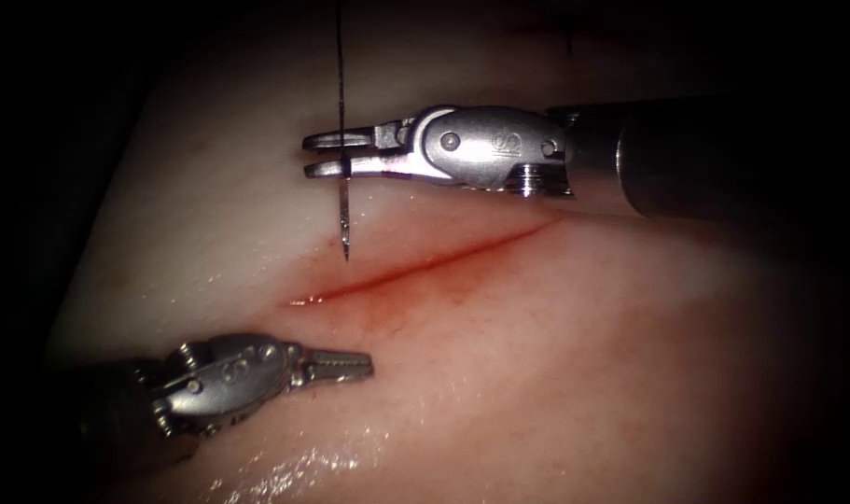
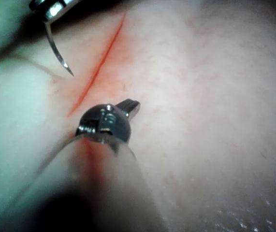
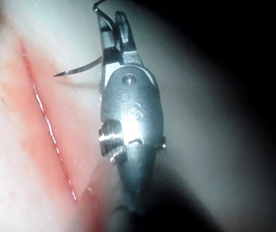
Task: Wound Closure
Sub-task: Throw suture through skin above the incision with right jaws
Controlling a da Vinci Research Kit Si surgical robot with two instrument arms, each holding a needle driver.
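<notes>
Right hand (image 1: 324,155) clamped on needle (image 1: 345,213) mid-curve, tip clear above tissue (image 1: 555,355) near cut (image 1: 415,266); left hand (image 1: 355,366) together, holding nothing.

A pale slab of pork-belly tissue (image 1: 574,373) spans the scene, its straight slanting cut (image 1: 415,266) running from about eight o'clock toward two o'clock through the centre. The right arm's steel needle driver (image 1: 336,154) enters from three o'clock, above the cut, gripping a thin curved steel needle (image 1: 345,210) whose tip hangs clear of the tissue, just above the cut's left end. Dark thread (image 1: 340,56) rises from the needle toward twelve o'clock. The left arm's steel needle driver (image 1: 350,366) sits at seven o'clock, below the cut, holding nothing.
</notes>
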